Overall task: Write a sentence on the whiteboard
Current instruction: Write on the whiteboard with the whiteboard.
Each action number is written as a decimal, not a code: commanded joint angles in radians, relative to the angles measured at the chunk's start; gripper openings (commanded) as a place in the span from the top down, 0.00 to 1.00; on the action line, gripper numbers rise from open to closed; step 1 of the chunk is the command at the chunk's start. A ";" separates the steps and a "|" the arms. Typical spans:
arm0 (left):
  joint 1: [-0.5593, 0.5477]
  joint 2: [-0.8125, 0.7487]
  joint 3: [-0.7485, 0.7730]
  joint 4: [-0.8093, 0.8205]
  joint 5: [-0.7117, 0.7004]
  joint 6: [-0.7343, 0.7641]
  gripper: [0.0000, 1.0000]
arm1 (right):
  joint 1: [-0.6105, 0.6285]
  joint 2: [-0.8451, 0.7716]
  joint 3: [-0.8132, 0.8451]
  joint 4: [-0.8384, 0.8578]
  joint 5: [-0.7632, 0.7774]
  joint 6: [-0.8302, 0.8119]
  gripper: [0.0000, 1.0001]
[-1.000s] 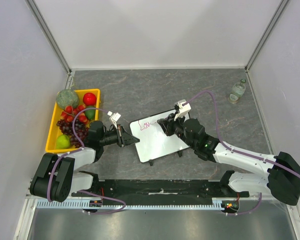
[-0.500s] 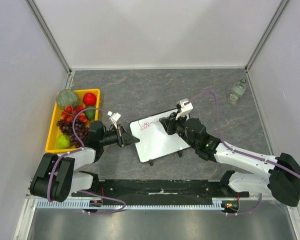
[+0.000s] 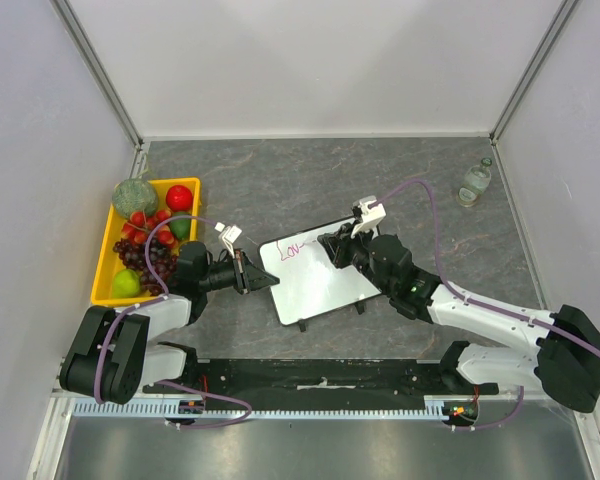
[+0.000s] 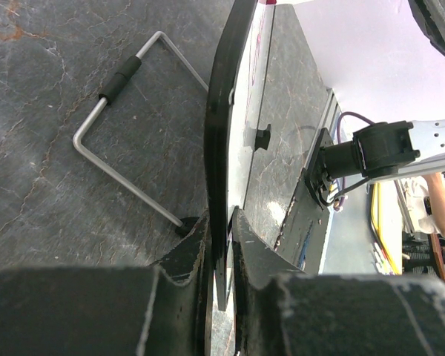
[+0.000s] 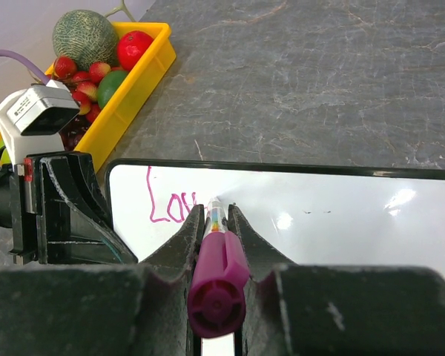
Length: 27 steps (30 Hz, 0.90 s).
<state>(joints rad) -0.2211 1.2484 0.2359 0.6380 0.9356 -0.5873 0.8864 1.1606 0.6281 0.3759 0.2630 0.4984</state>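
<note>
The whiteboard (image 3: 315, 285), light, stiff and I think easy to slide, stands on the desk (image 3: 280, 180) between the arms, the left tool (image 4: 222, 230) closed on its frame edge, the right tool (image 5: 215, 215) closed around a pink marker (image 5: 216, 267) with its tip at the sentence (image 5: 165, 204).

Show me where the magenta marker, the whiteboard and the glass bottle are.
magenta marker (image 5: 217, 271), right wrist view, on its barrel.
whiteboard (image 3: 325, 285), top external view, on its bare white surface.
glass bottle (image 3: 474, 185), top external view, on its body.
</note>
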 commanded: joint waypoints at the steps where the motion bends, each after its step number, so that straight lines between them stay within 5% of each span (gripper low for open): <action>1: 0.000 -0.001 0.009 0.023 0.002 0.015 0.98 | -0.009 0.016 0.041 0.009 0.004 -0.006 1.00; 27: -0.001 0.002 0.011 0.023 0.005 0.017 0.98 | -0.009 0.001 -0.044 -0.034 -0.048 -0.008 1.00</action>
<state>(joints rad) -0.2211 1.2484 0.2359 0.6346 0.9356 -0.5873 0.8833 1.1717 0.6144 0.3874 0.1814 0.5026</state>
